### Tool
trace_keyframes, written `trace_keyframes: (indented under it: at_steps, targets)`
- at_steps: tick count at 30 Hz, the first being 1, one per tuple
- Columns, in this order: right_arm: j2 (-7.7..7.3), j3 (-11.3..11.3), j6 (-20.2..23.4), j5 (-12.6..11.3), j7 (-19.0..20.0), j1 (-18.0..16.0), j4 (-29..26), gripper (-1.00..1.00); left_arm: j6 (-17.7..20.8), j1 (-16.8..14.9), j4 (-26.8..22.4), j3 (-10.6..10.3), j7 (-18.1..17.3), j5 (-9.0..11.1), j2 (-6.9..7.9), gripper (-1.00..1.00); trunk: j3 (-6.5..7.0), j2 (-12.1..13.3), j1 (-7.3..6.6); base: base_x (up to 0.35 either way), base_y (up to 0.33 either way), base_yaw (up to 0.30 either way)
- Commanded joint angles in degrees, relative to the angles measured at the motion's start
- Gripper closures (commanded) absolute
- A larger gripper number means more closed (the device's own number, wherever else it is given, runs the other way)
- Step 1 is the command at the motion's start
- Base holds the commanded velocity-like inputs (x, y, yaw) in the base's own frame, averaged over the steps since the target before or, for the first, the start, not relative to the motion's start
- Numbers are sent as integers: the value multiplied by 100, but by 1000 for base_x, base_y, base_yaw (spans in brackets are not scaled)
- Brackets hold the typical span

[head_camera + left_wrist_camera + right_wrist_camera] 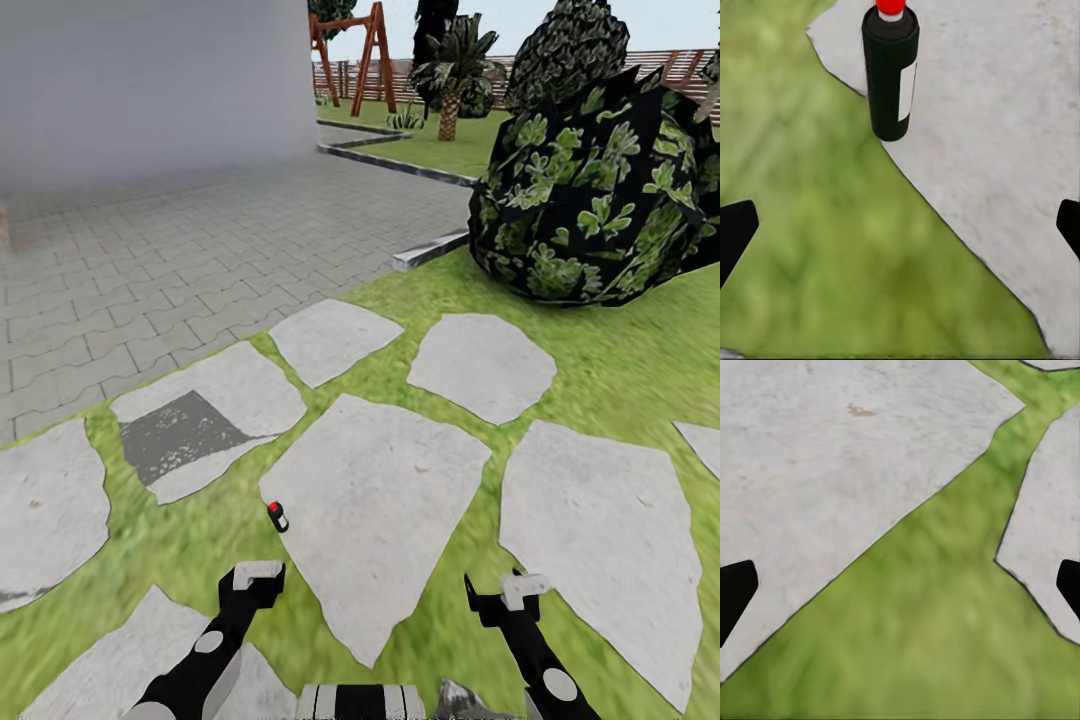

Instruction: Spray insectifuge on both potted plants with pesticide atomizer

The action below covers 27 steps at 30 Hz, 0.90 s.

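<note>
The small black cylindrical pesticide atomizer with a red cap (pixel 278 516) (pixel 891 69) stands upright on the green lawn (pixel 620 370) at the left edge of a large pale grey flagstone (pixel 385 510), just ahead of the left gripper (pixel 257 577) and not touched by it. In the left wrist view, the left gripper's dark fingertips (pixel 735 232) sit wide apart with nothing between them; the right gripper (pixel 505 592) is likewise spread wide and empty over grass and stone. Beyond lie grey brick paving (pixel 180 250), a dark leafy bush (pixel 590 190) and a brown slat fence (pixel 660 65).
</note>
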Motion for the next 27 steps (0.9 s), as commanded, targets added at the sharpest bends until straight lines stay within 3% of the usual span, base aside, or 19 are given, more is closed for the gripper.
trace_keyframes:
  at_steps: [1,13,17,20,24,26,27]
  targets:
    - [-3,2,-12,41,-4,-1,1,-100,-20,-4,6,3,12,3,-2,-100,-34,-3,1,0,0,167]
    - [-3,7,-9,35,3,-1,-11,-100,-23,-11,1,-4,12,-7,-8,-100,-348,-19,32,0,0,97]
    - [12,5,-5,26,9,-1,-65,-100,5,-27,-4,-37,6,-32,-7,-100,-349,-19,32,0,0,3]
    - [27,3,98,18,2,-1,-742,-100,34,-29,-10,-46,4,-44,52,-100,-349,-19,32,0,0,0]
    - [47,8,1351,3,3,-1,-2103,-100,56,-22,-8,-54,-4,-40,171,-100,-349,-19,32,0,0,0]
    - [49,3,1942,0,4,-1,-2493,-100,58,-22,-5,-58,-5,-42,183,-100,-393,-22,37,0,0,0]
    - [49,1,2041,1,4,-1,-2546,-100,58,-22,-5,-60,-5,-43,183,-100,-415,-23,40,0,0,0]
